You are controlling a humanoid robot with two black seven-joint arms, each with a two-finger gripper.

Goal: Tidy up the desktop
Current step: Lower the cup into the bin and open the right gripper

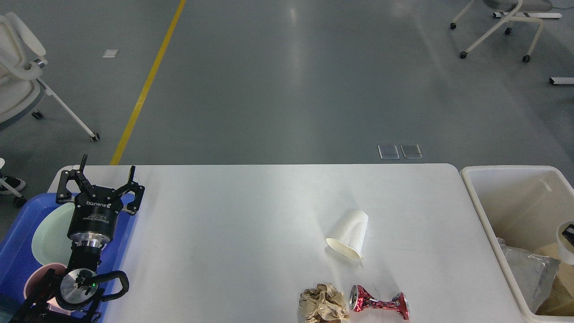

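While the left gripper hangs above the far left corner of the tabletop, its jaws are spread wide apart and nothing is held between them. Only a fingertip of the right gripper is seen in the head view, at the right edge. Below the left arm a blue tray is set at the left edge, and a pale green plate and a pink cup are seen lying in it, both partly hidden by the arm.

The desktop, a broad white, faintly glossy surface with rounded corners, fills the lower half of the view. Right of its centre a white paper cup is found lying on its side, mouth turned toward the near edge. Near the front edge a crumpled ball of brown paper rests, and just beside it, on its right, a crushed red can lies on its side. At the right end a cream-white bin is placed close against the tabletop, with crumpled wrapping and brown paper seen inside.

Beyond the tabletop a grey polished floor is spread, crossed by a yellow line on the left. Two small floor plates are set near the far edge. White wheeled chairs are seen at the far left and far right.
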